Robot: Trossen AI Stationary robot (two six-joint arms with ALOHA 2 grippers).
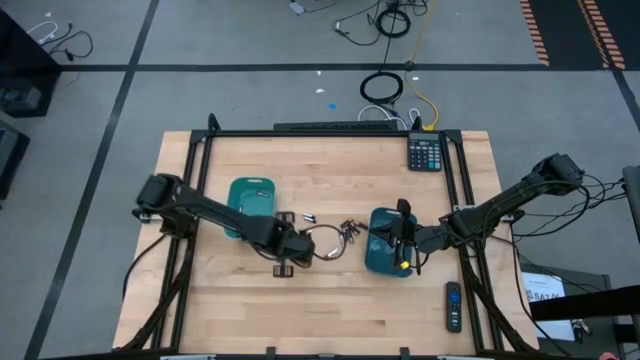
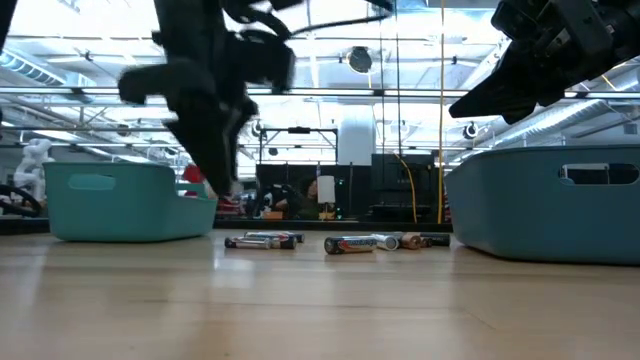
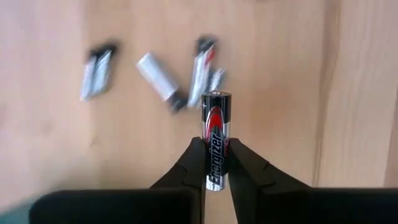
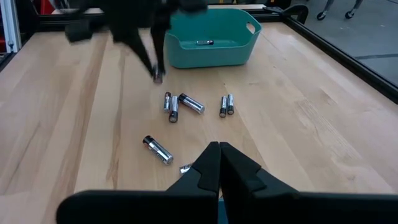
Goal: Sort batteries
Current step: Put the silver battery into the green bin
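My left gripper point(image 3: 216, 146) is shut on one black-and-silver battery point(image 3: 216, 118) and hangs over the middle of the table point(image 1: 303, 246), between the two teal trays. Several loose batteries point(image 4: 186, 104) lie on their sides on the wood below and beside it, and they also show in the low view as batteries point(image 2: 360, 243). The left teal tray point(image 1: 250, 200) holds one battery point(image 4: 205, 42). My right gripper point(image 4: 219, 149) is shut on nothing and hovers at the right teal tray point(image 1: 385, 262). My left gripper pinches the battery's lower half point(image 3: 216, 158) between its two fingers, one finger point(image 3: 194, 163) on each side. The fingers point steeply down, and the battery lies along them. Its free end point(image 3: 216, 94) sticks out past the fingertips, clear of the table.
A calculator point(image 1: 425, 152) lies at the far right of the table and a black remote point(image 1: 453, 305) near the front right. Dark frame rails point(image 1: 200, 165) run along the table's sides. Bare wood spreads across the table's near half point(image 1: 320, 310).
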